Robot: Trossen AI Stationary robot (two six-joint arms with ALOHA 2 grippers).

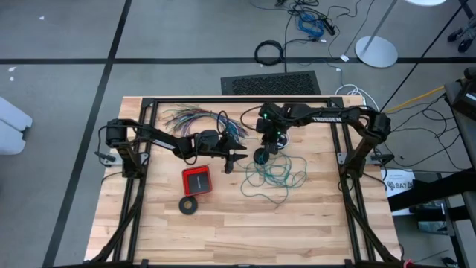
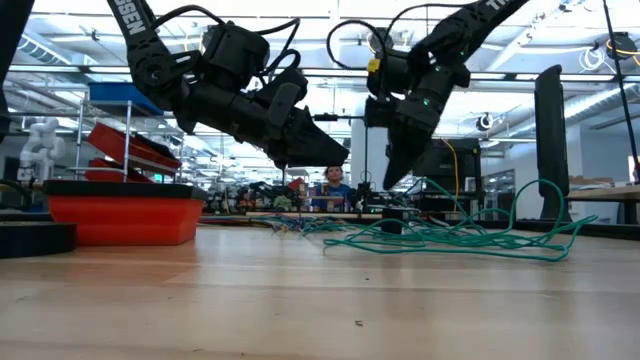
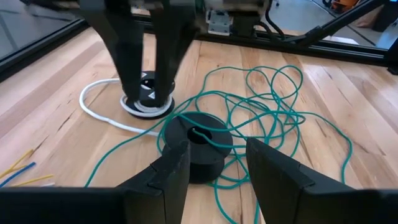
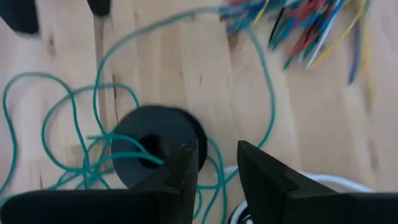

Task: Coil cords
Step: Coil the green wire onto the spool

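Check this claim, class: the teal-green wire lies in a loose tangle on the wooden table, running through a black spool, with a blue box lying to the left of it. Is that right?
One detail is wrong: the box is red, not blue, as the high view shows. The rest holds: the teal-green wire lies in a loose tangle on the wooden table, running through the black spool.

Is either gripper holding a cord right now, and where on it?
Neither. The left gripper is open above the black spool and teal-green wire. The right gripper stands open over the white cord, gripping nothing.
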